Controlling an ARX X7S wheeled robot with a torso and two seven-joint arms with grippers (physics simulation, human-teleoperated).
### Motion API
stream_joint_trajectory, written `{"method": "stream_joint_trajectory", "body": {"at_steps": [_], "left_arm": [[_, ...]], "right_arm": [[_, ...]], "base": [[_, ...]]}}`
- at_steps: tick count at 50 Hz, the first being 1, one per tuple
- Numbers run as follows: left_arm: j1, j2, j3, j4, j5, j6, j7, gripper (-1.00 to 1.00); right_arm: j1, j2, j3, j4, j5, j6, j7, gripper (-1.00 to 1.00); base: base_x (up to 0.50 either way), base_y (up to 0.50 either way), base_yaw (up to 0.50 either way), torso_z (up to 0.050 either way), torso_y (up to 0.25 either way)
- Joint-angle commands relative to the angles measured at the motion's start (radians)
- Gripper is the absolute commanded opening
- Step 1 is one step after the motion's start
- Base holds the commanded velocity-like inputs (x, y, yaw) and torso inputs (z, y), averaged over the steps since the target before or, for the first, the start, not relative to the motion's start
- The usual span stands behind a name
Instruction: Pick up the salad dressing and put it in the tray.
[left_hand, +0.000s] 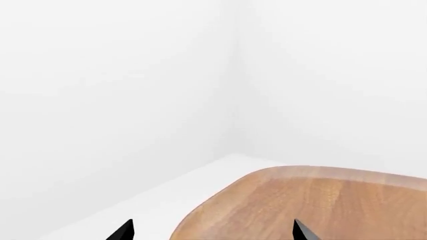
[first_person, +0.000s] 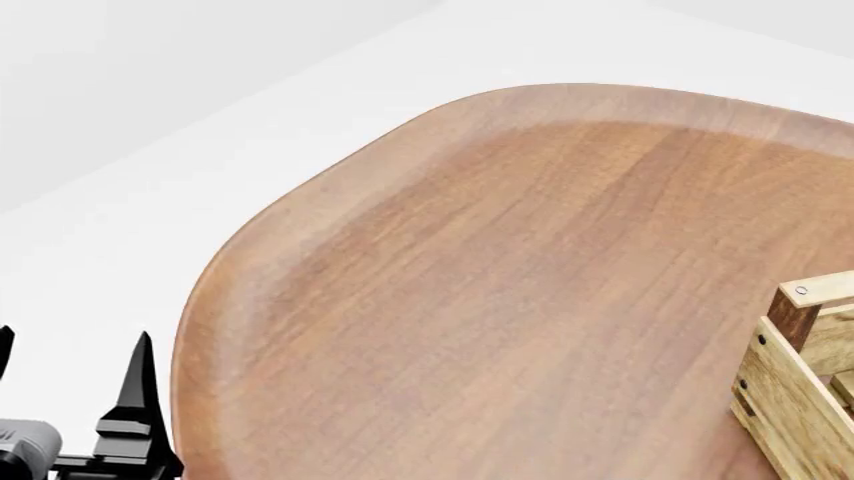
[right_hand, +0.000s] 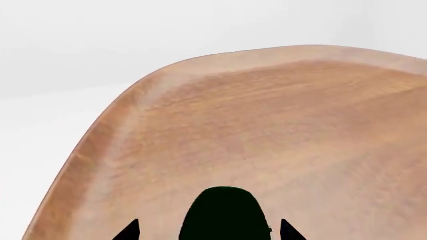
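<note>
Tray (first_person: 801, 375) sits at the worktop's (first_person: 534, 300) right edge.
Left hand (left_hand: 212, 231) hovers with fingers spread, holding nothing; right hand has the salad dressing between its fingers.

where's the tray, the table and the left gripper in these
tray (first_person: 798, 385): head view, on the crate's light-wood end wall below its dark corner post.
table (first_person: 534, 300): head view, on the bare wooden top.
left gripper (left_hand: 213, 231): left wrist view, midway between the two black fingertips.

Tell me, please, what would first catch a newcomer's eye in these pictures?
The broad wooden table with its rounded corner fills most of the head view. At its right edge, a corner of the light-wood tray peeks in. The left gripper shows at bottom left, beside the table's edge.
</note>
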Motion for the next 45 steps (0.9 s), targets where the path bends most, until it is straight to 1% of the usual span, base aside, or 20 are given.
{"method": "stream_joint_trajectory", "body": {"at_steps": [1,4,13,14,21,35,45], "left_arm": [[0.001,-0.001,0.006,-0.004,0.001,0.005,-0.003,1.00],[0.000,-0.001,0.007,-0.006,0.001,0.007,-0.003,1.00],[0.000,-0.005,0.008,-0.003,-0.002,0.005,-0.007,1.00],[0.000,-0.004,0.008,-0.005,-0.002,0.007,-0.007,1.00],[0.000,-0.006,0.009,-0.007,-0.003,0.009,-0.008,1.00],[0.000,-0.009,0.012,-0.009,-0.003,0.014,-0.012,1.00],[0.000,-0.011,0.012,-0.008,-0.008,0.016,-0.015,1.00]], "right_arm": [[-0.038,0.002,-0.004,0.021,-0.027,-0.030,0.022,1.00],[-0.036,-0.009,-0.014,0.068,-0.050,-0.054,0.025,1.00],[-0.017,-0.035,-0.008,0.157,-0.045,-0.077,0.019,1.00],[-0.015,-0.038,-0.009,0.168,-0.047,-0.082,0.017,-1.00],[-0.023,-0.034,-0.015,0.150,-0.052,-0.084,0.022,-1.00],[-0.054,0.000,-0.001,0.013,-0.046,-0.056,0.062,-1.00],[-0.080,0.054,0.062,-0.186,0.012,0.003,0.111,-1.00]], "base": [[0.00,0.00,0.00,0.000,0.000],[0.00,0.00,0.00,0.000,0.000],[0.00,0.00,0.00,0.000,0.000],[0.00,0.00,0.00,0.000,0.000],[0.00,0.00,0.00,0.000,0.000],[0.00,0.00,0.00,0.000,0.000],[0.00,0.00,0.00,0.000,0.000]]}}
